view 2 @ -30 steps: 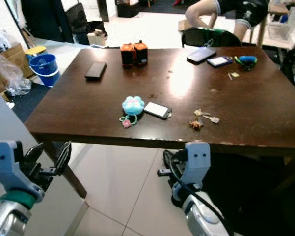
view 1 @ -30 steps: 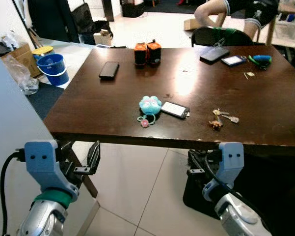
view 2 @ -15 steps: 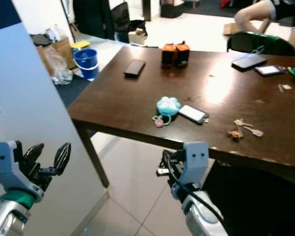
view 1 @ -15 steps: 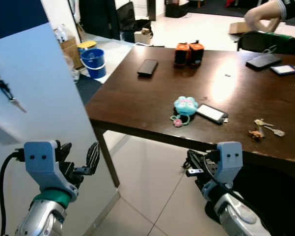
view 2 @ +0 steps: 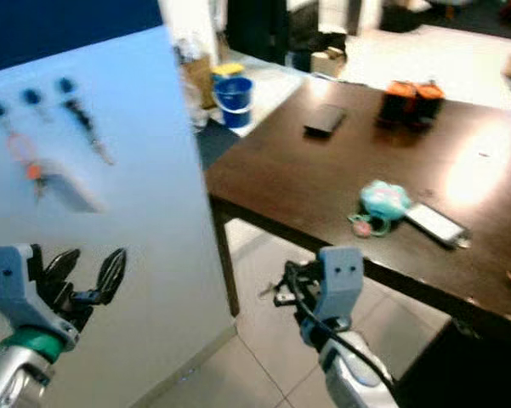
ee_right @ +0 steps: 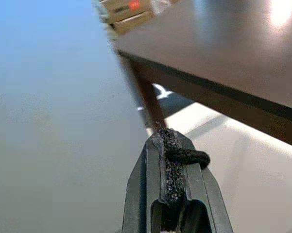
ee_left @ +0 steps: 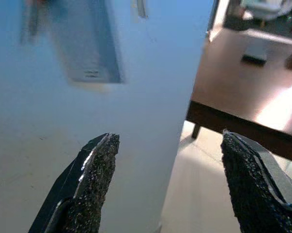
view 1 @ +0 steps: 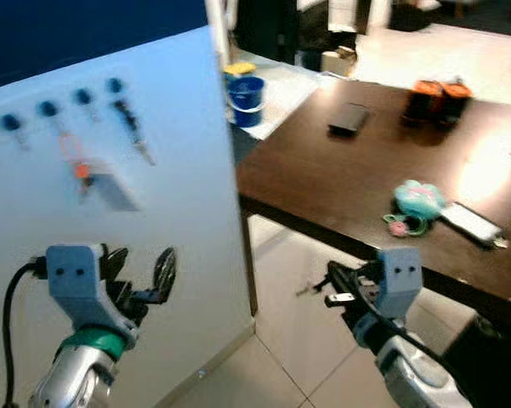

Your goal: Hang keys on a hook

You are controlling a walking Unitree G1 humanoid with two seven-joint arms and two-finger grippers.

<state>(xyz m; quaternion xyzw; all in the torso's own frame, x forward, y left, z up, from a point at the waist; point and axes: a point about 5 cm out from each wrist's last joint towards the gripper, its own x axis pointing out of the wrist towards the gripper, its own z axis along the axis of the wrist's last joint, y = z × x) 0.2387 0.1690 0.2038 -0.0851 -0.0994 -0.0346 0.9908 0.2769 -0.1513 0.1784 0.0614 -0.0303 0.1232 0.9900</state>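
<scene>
Pale blue board (view 1: pixel 110 221) is standing upright on our left, carrying a row of dark round hooks (view 1: pixel 78 98) near its top; keys (view 1: pixel 132 132) are dangling from one hook, and a blurred bunch with an orange tag (view 1: pixel 78 166) is dangling from another. We are holding both arms low in front of us, forearms bent upward. Our left gripper (view 1: pixel 140 272) is hovering just before the lower part of the board, its two black fingers (ee_left: pixel 90 179) spread wide apart with nothing between them. Our right gripper (view 1: pixel 319 289) is pointing leftward over the tiled floor (view 1: pixel 289 357), below the edge of the dark wooden table (view 1: pixel 340 170), and its padded fingers (ee_right: pixel 172 160) are pressed flat together, with a piece of black cord visible between them. On the table we are seeing a turquoise paw-shaped toy (view 1: pixel 418 200), a white phone (view 1: pixel 472 223) just beside it, a black phone (view 1: pixel 349 117), and two orange-and-black objects (view 1: pixel 432 98) farther back. A blue bucket (view 1: pixel 245 100) is sitting on the floor past the board.
</scene>
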